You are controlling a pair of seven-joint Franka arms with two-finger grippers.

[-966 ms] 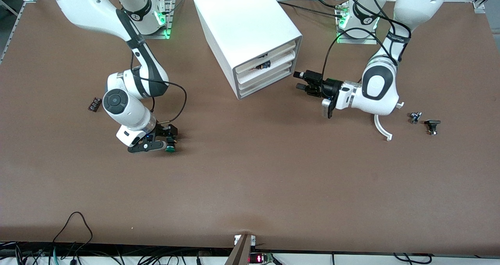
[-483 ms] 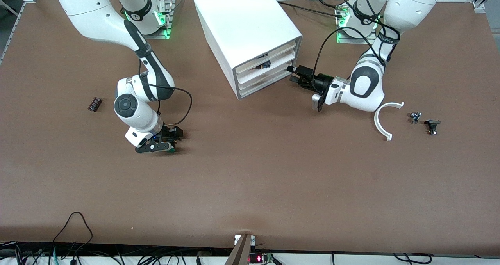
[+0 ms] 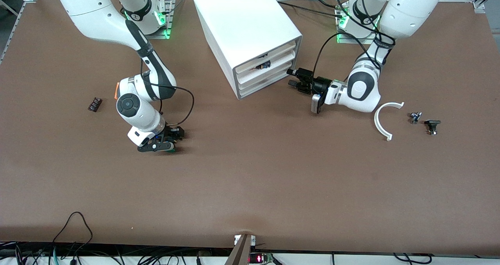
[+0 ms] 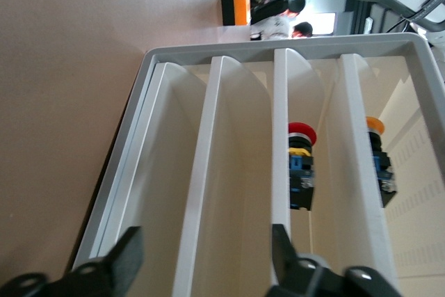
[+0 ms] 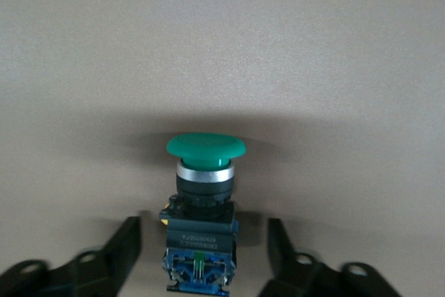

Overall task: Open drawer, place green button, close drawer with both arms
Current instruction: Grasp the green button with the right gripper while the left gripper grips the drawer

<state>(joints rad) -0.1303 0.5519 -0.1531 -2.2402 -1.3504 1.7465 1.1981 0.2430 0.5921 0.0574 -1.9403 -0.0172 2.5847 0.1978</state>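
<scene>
The green-capped button point(image 5: 205, 193) with its black-and-blue body lies on the brown table. My right gripper point(image 5: 204, 248) is open and low around it, one finger on each side of the body, not touching. In the front view the right gripper point(image 3: 166, 141) covers all but a green edge of the button point(image 3: 172, 150). My left gripper point(image 3: 292, 79) is open and level, just in front of the white cabinet's point(image 3: 242, 23) stacked drawers point(image 3: 269, 77). In the left wrist view the left gripper point(image 4: 205, 259) faces the drawers point(image 4: 208, 172), which all sit in the cabinet.
Red-capped point(image 4: 300, 165) and orange-capped point(image 4: 379, 158) buttons lie in two drawers. A small black block point(image 3: 94, 104) lies toward the right arm's end. A white curved piece point(image 3: 381, 122) and two small parts point(image 3: 415, 117) point(image 3: 432, 126) lie toward the left arm's end. An orange box point(image 4: 240, 8) shows past the cabinet.
My left gripper has moved in toward the cabinet's drawer fronts. My right gripper has come down and shifted slightly, settling around the green button.
</scene>
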